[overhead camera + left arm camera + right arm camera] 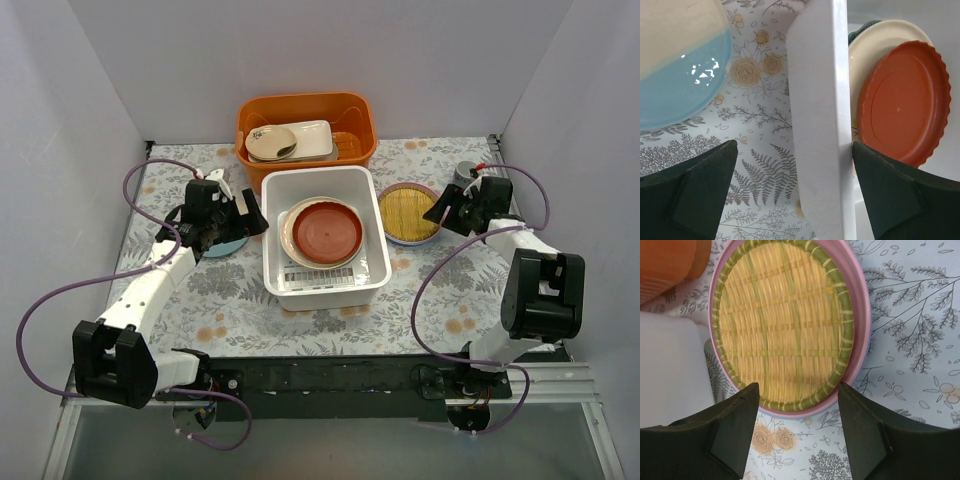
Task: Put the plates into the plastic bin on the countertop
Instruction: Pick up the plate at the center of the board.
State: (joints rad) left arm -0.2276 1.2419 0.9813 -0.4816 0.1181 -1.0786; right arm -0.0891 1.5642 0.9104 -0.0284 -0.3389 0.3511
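Note:
The white plastic bin (322, 180) stands mid-countertop (240, 300) and holds a red-brown plate (327, 232) lying on a cream plate (291, 226). My left gripper (236, 215) is open at the bin's left wall (820, 115); in the left wrist view one finger is outside the wall and the other over the inside. A light blue plate (680, 90) lies on the countertop to its left. Right of the bin, a yellow woven-look plate (782, 325) rests on a pink plate (863, 330). My right gripper (798, 390) hangs open at their near rim, holding nothing.
An orange tub (305, 120) behind the bin holds a beige oval dish with a spoon (272, 143) and a white tray. A grey mug (465, 176) stands at the back right, beside the right arm. White walls close off three sides.

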